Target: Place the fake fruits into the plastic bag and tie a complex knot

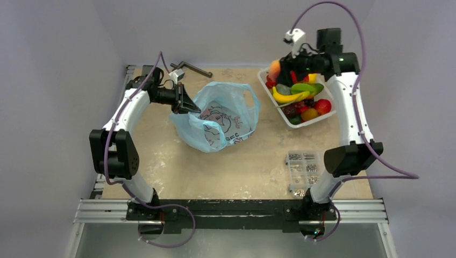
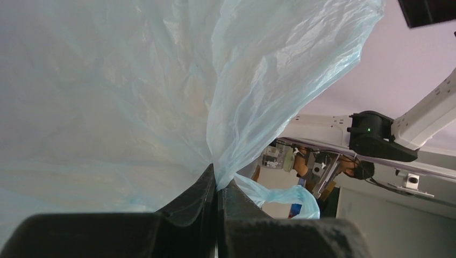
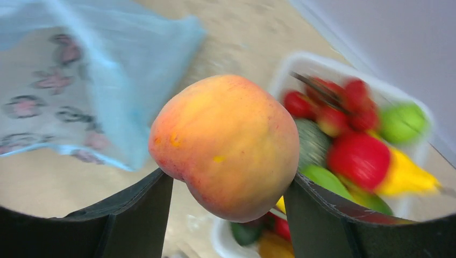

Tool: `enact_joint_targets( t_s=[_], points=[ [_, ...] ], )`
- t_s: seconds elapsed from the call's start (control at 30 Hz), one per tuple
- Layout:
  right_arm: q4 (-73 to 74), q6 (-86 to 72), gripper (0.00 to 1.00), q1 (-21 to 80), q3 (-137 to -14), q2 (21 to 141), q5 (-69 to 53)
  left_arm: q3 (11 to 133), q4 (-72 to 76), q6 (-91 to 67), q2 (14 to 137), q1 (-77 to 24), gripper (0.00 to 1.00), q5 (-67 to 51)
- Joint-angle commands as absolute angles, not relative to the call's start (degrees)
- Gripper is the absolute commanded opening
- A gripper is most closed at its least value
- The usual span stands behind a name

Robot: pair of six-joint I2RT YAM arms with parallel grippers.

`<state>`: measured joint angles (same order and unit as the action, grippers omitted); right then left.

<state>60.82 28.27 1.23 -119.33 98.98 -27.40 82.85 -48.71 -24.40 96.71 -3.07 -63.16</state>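
Observation:
The light-blue plastic bag (image 1: pixel 221 121) lies mid-table, mouth open, its white printed patch facing up. My left gripper (image 1: pixel 189 104) is shut on the bag's left rim; in the left wrist view the film (image 2: pixel 161 97) rises from between the closed fingers (image 2: pixel 200 193). My right gripper (image 1: pixel 279 69) is shut on an orange-red peach (image 3: pixel 228 145), also visible from above (image 1: pixel 275 70), and holds it over the left end of the white tray (image 1: pixel 294 123). The tray holds the other fake fruits: a yellow banana (image 1: pixel 290 97), green, red and orange pieces, dark grapes (image 1: pixel 290 110).
A clear box of metal screws (image 1: pixel 303 172) sits near the right arm's base. A dark metal tool (image 1: pixel 191 68) lies at the table's back edge. The bag shows blurred at the upper left of the right wrist view (image 3: pixel 102 75).

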Motion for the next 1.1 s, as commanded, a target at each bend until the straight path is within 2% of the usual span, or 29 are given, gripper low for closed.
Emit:
enact_joint_targets(
  t_s=[0.0, 0.23, 0.37, 0.47, 0.6, 0.67, 0.73, 0.8, 0.87, 1.07],
  points=[
    [58.7, 26.2, 0.21, 14.3, -115.6, 94.4, -39.7, 85.2, -47.9, -24.8, 97.9, -3.1, 0.0, -66.9],
    [44.8, 28.3, 0.2, 31.5, -102.6, 93.8, -32.1, 84.3, -48.3, -24.6, 97.8, -3.1, 0.0, -69.2],
    [34.3, 29.3, 0.19, 35.5, -95.3, 95.2, -24.2, 84.1, -48.1, -24.7, 97.7, -3.1, 0.0, -70.7],
    [29.3, 30.1, 0.23, 37.1, -93.0, 98.3, -19.7, 84.0, -47.1, -25.5, 97.6, -3.1, 0.0, -71.8],
    [25.0, 29.8, 0.48, 37.3, -91.1, 100.0, -17.9, 84.5, -47.1, -25.5, 97.9, -3.1, 0.0, -72.3],
    [23.8, 29.7, 0.68, 37.5, -89.9, 99.9, -18.2, 84.5, -47.2, -25.8, 98.3, -3.1, 0.0, -72.4],
    [24.5, 29.7, 0.82, 37.5, -89.9, 99.5, -18.9, 84.7, -47.3, -25.9, 98.6, -3.1, 0.0, -72.3],
    [25.9, 27.4, 0.92, 37.4, -90.4, 97.9, -21.0, 85.0, -47.5, -25.7, 98.9, -3.1, 0.0, -72.0],
    [27.9, 25.1, 0.98, 36.9, -91.6, 95.4, -23.2, 85.2, -47.5, -25.6, 99.1, -3.0, 0.0, -71.8],
    [33.3, 17.0, 0.99, 31.7, -96.6, 88.0, -33.6, 84.9, -47.6, -25.7, 99.7, -3.0, 0.0, -71.3]
  ],
)
